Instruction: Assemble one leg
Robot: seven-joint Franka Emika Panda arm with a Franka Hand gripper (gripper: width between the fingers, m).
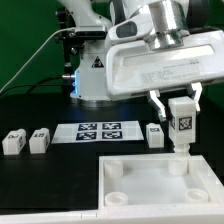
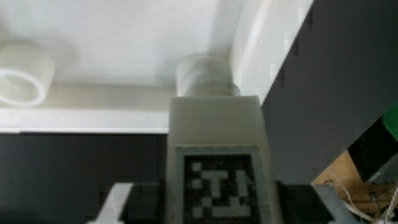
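Note:
My gripper [image 1: 181, 108] is shut on a leg [image 1: 181, 122], a white block with a black-and-white tag, held upright. Its lower end sits right at a far corner socket [image 1: 180, 157] of the white square panel [image 1: 150, 190]. In the wrist view the held leg [image 2: 215, 150] fills the middle, its tip against the round socket [image 2: 206, 75]. Another socket [image 2: 23, 80] shows to the side. Three more legs stand on the table: two at the exterior view's left [image 1: 13, 142] [image 1: 39, 140] and one [image 1: 155, 135] just beside the gripper.
The marker board [image 1: 100, 131] lies flat between the loose legs. The robot base [image 1: 95, 70] stands behind it. The panel has raised walls and sockets at its other corners [image 1: 113, 171].

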